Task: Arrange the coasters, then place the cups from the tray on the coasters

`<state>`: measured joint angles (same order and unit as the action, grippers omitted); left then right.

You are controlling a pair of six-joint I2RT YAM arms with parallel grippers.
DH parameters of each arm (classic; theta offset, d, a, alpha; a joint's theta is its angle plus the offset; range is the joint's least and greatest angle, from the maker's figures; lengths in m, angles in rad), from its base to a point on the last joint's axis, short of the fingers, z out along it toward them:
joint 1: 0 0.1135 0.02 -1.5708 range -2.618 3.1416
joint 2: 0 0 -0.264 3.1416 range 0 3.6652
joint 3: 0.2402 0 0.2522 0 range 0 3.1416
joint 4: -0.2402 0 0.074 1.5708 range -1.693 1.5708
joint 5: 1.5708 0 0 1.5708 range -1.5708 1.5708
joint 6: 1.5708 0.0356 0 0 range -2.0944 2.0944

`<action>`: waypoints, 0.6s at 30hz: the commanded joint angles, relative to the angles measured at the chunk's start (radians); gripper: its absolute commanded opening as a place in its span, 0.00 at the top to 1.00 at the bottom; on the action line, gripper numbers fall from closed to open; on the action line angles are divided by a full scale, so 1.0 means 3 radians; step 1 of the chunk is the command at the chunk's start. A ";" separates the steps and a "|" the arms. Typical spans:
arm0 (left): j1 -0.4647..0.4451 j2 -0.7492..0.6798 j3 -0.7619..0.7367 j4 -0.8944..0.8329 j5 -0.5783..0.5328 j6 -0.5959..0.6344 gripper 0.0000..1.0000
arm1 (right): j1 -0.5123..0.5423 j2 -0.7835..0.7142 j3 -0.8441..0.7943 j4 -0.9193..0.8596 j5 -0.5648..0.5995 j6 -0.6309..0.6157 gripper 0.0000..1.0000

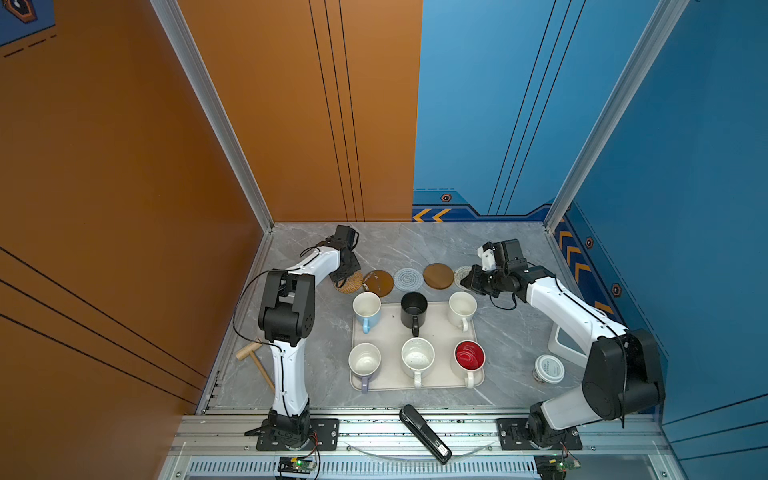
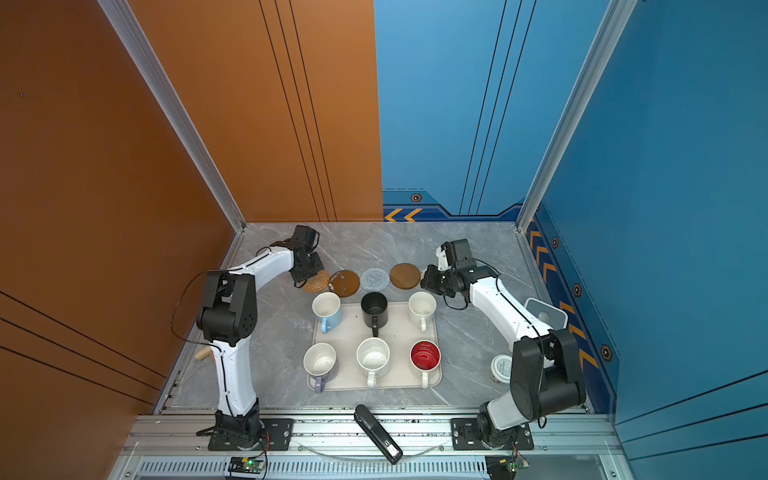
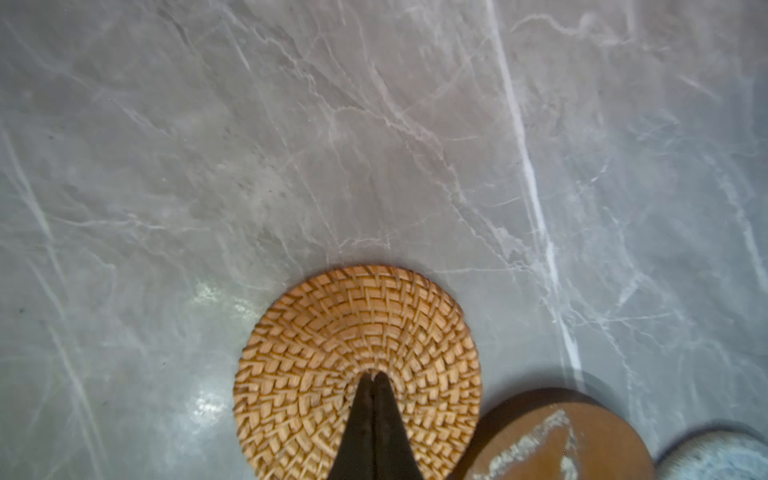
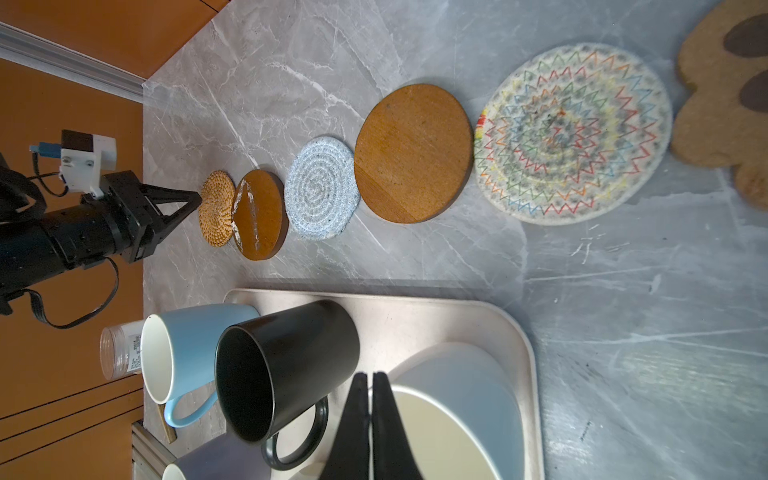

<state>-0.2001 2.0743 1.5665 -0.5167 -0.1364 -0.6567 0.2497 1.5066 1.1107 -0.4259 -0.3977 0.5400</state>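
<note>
Several coasters lie in a row behind the tray [image 1: 390, 328]: rattan [image 1: 351, 286], marked wooden disc [image 1: 379, 283], grey-blue crocheted [image 1: 408, 279], plain wooden disc [image 1: 438, 276], whitish crocheted [image 4: 573, 133] and paw shape [image 4: 731, 95]. My left gripper [image 3: 374, 376] is shut, its tips just above the middle of the rattan coaster [image 3: 357, 332]. My right gripper [image 4: 370, 376] is shut and empty, hovering by the plain white cup [image 1: 462, 309]. The light blue [image 1: 366, 309], black [image 1: 414, 309], lavender [image 1: 364, 361], speckled [image 1: 417, 357] and red-inside [image 1: 469, 357] cups also stand on the tray.
A wooden mallet [image 1: 253, 357] lies at the left edge behind the left arm. A white lidded jar [image 1: 549, 369] and a white stand [image 1: 565, 343] sit right of the tray. A black stapler-like tool [image 1: 424, 434] rests on the front rail. A clear jar [image 4: 120, 349] stands beyond the blue cup.
</note>
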 commanded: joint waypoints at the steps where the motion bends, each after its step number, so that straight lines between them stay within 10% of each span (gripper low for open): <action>1: -0.0115 -0.0269 0.0076 -0.0041 -0.0049 0.0001 1.00 | 0.0031 -0.0050 0.0141 -0.0030 -0.0060 -0.0040 0.97; 18: -0.0589 0.0318 0.0990 -0.1096 0.0975 0.0758 1.00 | 0.0150 0.0250 0.0492 -0.0140 -0.0086 -0.0089 0.97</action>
<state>-0.3847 2.1090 1.8183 -0.7353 0.0818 -0.4835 0.2893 1.5730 1.2354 -0.4366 -0.4156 0.5316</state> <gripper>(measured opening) 0.045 0.047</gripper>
